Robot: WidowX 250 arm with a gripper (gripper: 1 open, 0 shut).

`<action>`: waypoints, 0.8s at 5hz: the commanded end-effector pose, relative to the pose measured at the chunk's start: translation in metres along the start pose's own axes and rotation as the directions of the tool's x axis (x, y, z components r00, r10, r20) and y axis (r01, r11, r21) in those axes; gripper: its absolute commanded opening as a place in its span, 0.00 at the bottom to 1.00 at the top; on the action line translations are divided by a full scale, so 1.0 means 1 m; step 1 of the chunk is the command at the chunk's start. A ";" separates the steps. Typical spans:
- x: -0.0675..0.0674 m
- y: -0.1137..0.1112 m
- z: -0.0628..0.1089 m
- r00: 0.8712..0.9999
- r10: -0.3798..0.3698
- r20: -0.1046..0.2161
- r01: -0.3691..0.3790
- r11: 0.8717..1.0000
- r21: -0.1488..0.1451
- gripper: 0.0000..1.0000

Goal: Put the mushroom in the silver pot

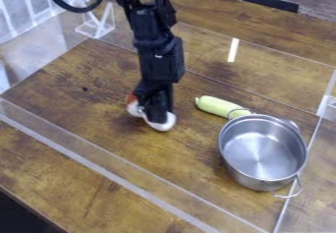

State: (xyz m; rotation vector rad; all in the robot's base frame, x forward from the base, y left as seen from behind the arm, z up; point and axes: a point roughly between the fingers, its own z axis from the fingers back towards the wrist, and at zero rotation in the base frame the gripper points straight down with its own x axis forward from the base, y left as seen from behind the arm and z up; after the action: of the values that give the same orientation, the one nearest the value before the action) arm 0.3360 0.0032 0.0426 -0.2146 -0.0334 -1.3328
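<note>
The mushroom (163, 122), white-stemmed with a bit of red-brown cap showing at its left end, lies low over the wooden table under the arm. My gripper (155, 112) points almost straight down, its dark fingers closed around the mushroom's stem; much of the mushroom is hidden by them. The silver pot (262, 150) stands upright and empty to the right and slightly nearer the camera, about a pot's width from the gripper.
A small yellow-green vegetable (221, 106) lies between the gripper and the pot. Clear acrylic walls (79, 163) fence the wooden table. A white strip (234, 51) stands at the back, and a white rack (94, 23) at the back left.
</note>
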 end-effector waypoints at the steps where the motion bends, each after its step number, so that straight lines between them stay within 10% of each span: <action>1: 0.022 -0.002 0.044 0.999 -0.037 -0.032 0.040 0.996 0.082 0.00; 4: 0.084 -0.017 0.077 0.995 -0.036 -0.088 0.050 0.985 0.163 0.00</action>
State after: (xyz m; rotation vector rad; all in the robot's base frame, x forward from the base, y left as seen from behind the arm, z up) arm 0.3391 -0.0658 0.0973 -0.0827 0.0289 -1.3666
